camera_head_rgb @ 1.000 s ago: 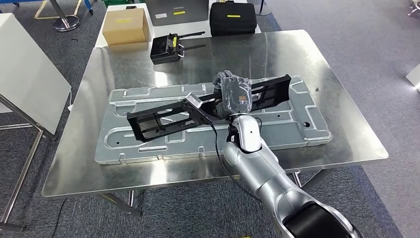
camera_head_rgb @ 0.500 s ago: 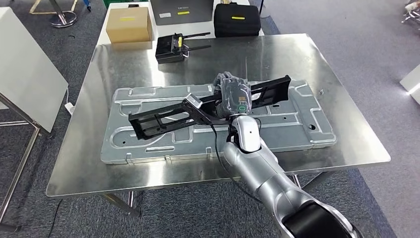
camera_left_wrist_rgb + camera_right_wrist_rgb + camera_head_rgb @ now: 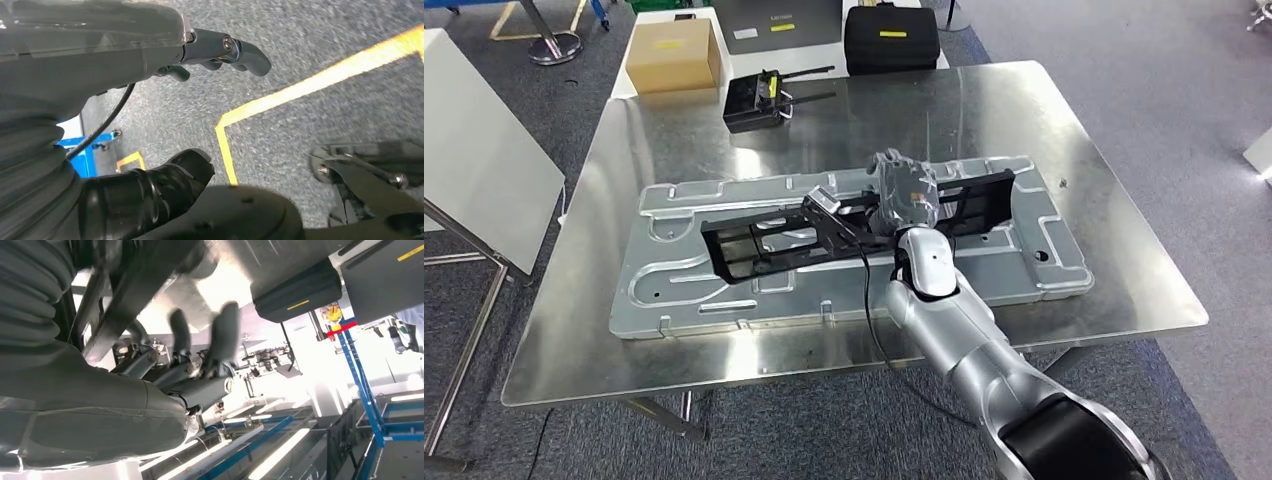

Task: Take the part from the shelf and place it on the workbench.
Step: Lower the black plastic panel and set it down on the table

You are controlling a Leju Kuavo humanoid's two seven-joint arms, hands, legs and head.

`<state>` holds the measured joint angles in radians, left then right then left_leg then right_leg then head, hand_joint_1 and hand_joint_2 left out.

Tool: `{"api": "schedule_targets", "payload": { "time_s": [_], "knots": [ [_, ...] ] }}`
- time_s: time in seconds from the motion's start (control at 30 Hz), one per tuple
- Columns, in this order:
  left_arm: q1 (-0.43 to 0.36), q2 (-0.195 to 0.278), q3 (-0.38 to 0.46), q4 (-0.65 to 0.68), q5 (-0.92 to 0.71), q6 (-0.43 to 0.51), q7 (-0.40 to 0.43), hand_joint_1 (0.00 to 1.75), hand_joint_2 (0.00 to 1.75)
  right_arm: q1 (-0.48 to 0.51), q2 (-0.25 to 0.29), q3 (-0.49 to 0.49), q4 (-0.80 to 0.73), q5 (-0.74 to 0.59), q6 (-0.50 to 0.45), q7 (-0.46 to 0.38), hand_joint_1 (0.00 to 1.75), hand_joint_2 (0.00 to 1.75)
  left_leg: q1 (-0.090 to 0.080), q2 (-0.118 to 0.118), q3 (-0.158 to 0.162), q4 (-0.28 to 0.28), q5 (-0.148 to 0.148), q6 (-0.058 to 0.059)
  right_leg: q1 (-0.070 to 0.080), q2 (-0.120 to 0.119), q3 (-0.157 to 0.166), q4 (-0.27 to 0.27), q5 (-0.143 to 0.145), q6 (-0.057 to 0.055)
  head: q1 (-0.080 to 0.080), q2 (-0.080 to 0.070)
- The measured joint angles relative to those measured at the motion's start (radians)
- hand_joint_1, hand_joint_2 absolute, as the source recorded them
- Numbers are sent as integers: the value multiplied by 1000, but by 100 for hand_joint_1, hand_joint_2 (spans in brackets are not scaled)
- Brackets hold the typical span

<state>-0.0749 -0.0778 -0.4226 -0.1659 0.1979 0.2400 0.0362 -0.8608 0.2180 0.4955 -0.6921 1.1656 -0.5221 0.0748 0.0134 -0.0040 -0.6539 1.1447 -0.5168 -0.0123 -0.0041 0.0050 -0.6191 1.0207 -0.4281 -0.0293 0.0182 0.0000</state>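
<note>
On the workbench (image 3: 1044, 110) lies a long grey panel (image 3: 724, 300), and across it, at a slant, the black part (image 3: 764, 240), a slotted frame-like bar. The right hand (image 3: 904, 192) is letting go of the part near its middle, fingers opening; the silver arm reaches in from below. Whether the part rests on the panel or hangs just above it cannot be told from the head view. One end of the part points toward the bench's left side, the other toward the far right corner of the panel.

At the far edge of the bench sits a black remote (image 3: 759, 97) with two antennas. Beyond the bench stand a cardboard box (image 3: 674, 55) and a black case (image 3: 891, 36). A white board (image 3: 484, 180) on a metal stand is to the left.

From the right wrist, the hand (image 3: 210, 370) appears from behind, dark fingers (image 3: 225, 335) opening away from the black bar of the part (image 3: 135, 295), with the steel surface past them; motion blurs the fingertips.

From the left wrist, the left hand (image 3: 200, 115) hangs over grey carpet (image 3: 320, 35) crossed by yellow tape (image 3: 300, 90). Its fingers (image 3: 240, 50) stand apart from the thumb (image 3: 165, 185), loosely spread, holding nothing.
</note>
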Motion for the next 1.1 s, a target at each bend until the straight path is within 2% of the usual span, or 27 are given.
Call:
{"api": "schedule_targets", "payload": {
  "time_s": [0.07, 0.1, 0.13, 0.17, 0.23, 0.27, 0.3, 0.37, 0.43, 0.47, 0.57, 0.6, 0.63, 0.67, 0.73, 0.77, 0.8, 0.9, 0.97, 1.07, 1.1],
  "knots": [
    [0, 0, -3, 0, 4, -7, -3, 0, 87, -2, 0, 0, 6, -2, 2, -1, 0, 0, 0, 0, -62, 127, -49, -4, 3, -1, 1, 2, -3, -5, 0, 0],
    [1, 0, -3, 0, 9, -12, -5, 0, 44, -1, 0, 0, 9, -3, 3, -3, 0, 0, 0, 0, -78, 157, -51, -5, 4, -1, 2, 3, -4, -6, 0, 0],
    [1, 1, -3, 0, 13, -17, -8, 0, 0, -2, 0, 0, 12, -4, 4, -4, 0, 0, 0, 0, -76, 148, -33, -4, 5, 0, 4, 4, -6, -7, 0, 0],
    [2, 1, -2, 0, 18, -22, -10, 0, 0, -2, 0, 0, 14, -4, 6, -5, 0, 0, 0, 0, -55, 100, 1, -2, 5, 1, 7, 6, -8, -6, 0, 0],
    [3, 3, -2, 0, 26, -30, -13, 0, 0, -4, 0, 0, 17, -6, 10, -6, 0, 0, -2, 0, 10, -39, 64, 6, 7, 3, 10, 10, -14, -1, 0, 0],
    [2, 3, -1, 0, 30, -33, -15, 0, 0, -6, 0, 0, 18, -8, 14, -6, 0, 0, -4, 0, 32, -89, 80, 10, 8, 4, 9, 11, -15, 4, 0, 0],
    [2, 4, -1, 0, 33, -35, -15, 0, 0, -7, 0, 0, 19, -10, 16, -6, 0, 0, -6, -1, 43, -114, 83, 14, 9, 4, 8, 12, -16, 8, 0, 0],
    [1, 4, 0, 0, 36, -38, -16, 0, 0, -8, 0, 0, 22, -13, 18, -6, 0, 0, -7, -2, 46, -121, 82, 22, 10, 5, 7, 11, -15, 18, 0, 0],
    [2, 4, 0, 0, 38, -40, -16, 0, 0, -9, 0, 0, 23, -15, 18, -6, 0, 0, -3, -1, 50, -129, 87, 33, 9, 4, 0, 29, -30, 29, 0, 0],
    [3, 4, 0, 0, 38, -41, -16, 0, 0, -10, 0, 0, 23, -15, 18, -6, 0, 0, 0, 0, 52, -133, 89, 38, 8, 3, -15, 62, -51, 34, 0, 0],
    [1, 4, 0, 0, 39, -44, -17, 0, 0, -9, -1, 0, 29, -18, 20, -6, 0, 0, -1, 2, 53, -133, 89, 45, 1, 1, -107, 251, -135, 44, 0, 0],
    [2, 4, 0, 0, 39, -44, -17, 0, 0, -8, -2, 0, 31, -19, 22, -6, 0, 0, -1, 1, 53, -132, 88, 45, -1, 1, -129, 291, -142, 46, 0, 0],
    [2, 4, 0, 0, 39, -44, -18, 0, 0, -7, -2, 0, 33, -21, 25, -6, 0, 0, 0, 1, 53, -131, 86, 45, -3, 1, -132, 291, -128, 46, 0, 0],
    [3, 4, 0, 0, 39, -44, -18, 0, 0, -7, -3, 0, 34, -21, 28, -6, 0, 0, 0, 0, 54, -129, 85, 44, -4, 1, -116, 253, -99, 46, 0, 0],
    [2, 4, 1, 0, 39, -42, -19, 0, 0, -10, -3, 0, 34, -24, 34, -6, 0, 0, -2, -1, 54, -123, 79, 38, -4, 0, -52, 116, -33, 41, 0, 0],
    [2, 4, 1, 0, 39, -40, -19, 0, 0, -11, -3, -1, 34, -25, 37, -6, 0, 0, -3, -1, 53, -121, 77, 35, -3, 0, -27, 61, -14, 38, 0, 0],
    [1, 4, 1, 0, 39, -37, -20, 0, 0, -12, -3, -1, 34, -26, 40, -6, 0, 0, -5, -2, 52, -120, 76, 30, -1, 1, -12, 29, -7, 35, 0, 0],
    [2, 4, 1, 0, 39, -31, -21, 0, 0, -16, -3, -2, 36, -30, 61, -4, 0, 0, -3, -1, 52, -122, 74, 14, 1, 2, -7, 13, -6, 21, 0, 0],
    [2, 5, 1, 0, 39, -31, -21, 0, 0, -26, -2, -2, 40, -34, 94, 1, 0, 0, -1, -1, 36, -85, 47, 5, -2, 1, -1, 4, -2, 8, 0, 0],
    [2, 5, 2, 0, 40, -31, -21, 0, 0, -43, 0, -2, 53, -36, 150, 15, 0, 0, 0, -1, -46, 91, -35, -4, -1, -1, 1, 1, -2, -1, 0, 0],
    [3, 5, 2, 0, 40, -31, -21, 0, 0, -48, 0, -2, 59, -33, 172, 24, 0, 0, 1, 0, -70, 138, -48, -6, 0, -2, 1, 2, -2, -2, 0, 0]
  ]
}}
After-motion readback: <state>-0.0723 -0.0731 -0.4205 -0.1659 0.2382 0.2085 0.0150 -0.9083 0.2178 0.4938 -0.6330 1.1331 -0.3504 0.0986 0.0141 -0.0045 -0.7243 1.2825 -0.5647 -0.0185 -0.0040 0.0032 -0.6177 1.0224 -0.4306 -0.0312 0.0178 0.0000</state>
